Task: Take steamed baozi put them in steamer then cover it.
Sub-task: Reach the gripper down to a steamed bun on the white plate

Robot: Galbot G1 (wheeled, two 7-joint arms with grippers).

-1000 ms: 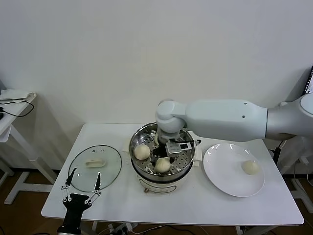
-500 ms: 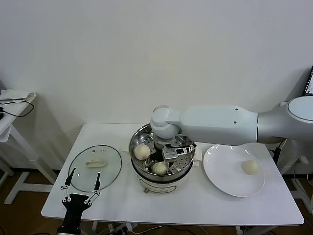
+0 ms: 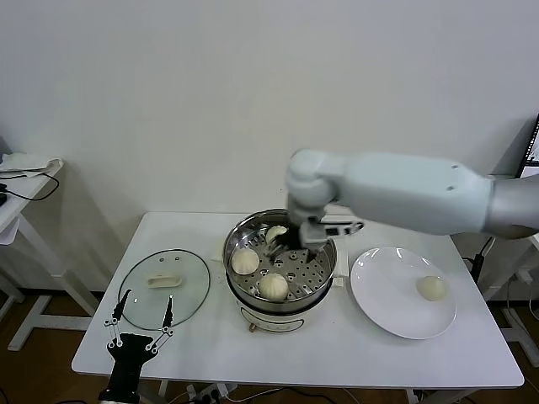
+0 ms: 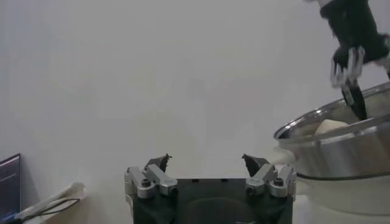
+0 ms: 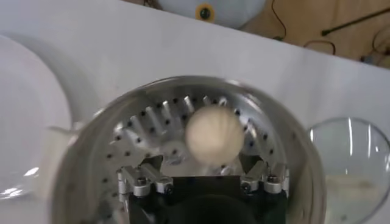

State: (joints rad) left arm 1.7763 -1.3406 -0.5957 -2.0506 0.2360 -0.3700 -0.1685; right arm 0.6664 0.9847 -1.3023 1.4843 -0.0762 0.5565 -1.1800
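The steel steamer (image 3: pixel 238 240) stands mid-table with three steamed baozi on its perforated tray: one on the left (image 3: pixel 244 261), one at the front (image 3: pixel 273 286), one at the back (image 3: pixel 276 233). A fourth baozi (image 3: pixel 432 288) lies on the white plate (image 3: pixel 383 299). My right gripper (image 3: pixel 297 241) hovers open over the back of the steamer, holding nothing. In the right wrist view a baozi (image 5: pixel 210 135) lies on the tray (image 5: pixel 131 143) beyond the open right gripper (image 5: pixel 204 163). My left gripper (image 3: pixel 140 324) is parked open near the table's front left, its jaws (image 4: pixel 207 163) empty.
The round glass lid (image 3: pixel 189 295) with its white handle (image 3: pixel 164 280) lies flat on the table left of the steamer, just behind the left gripper. The steamer's rim (image 4: pixel 341 137) and the right gripper (image 4: pixel 350 73) show in the left wrist view. A white wall stands behind.
My right gripper opened and let go of a baozi at the front of the steamer tray, then rose and drew back toward the steamer's rear. The left arm stayed put.
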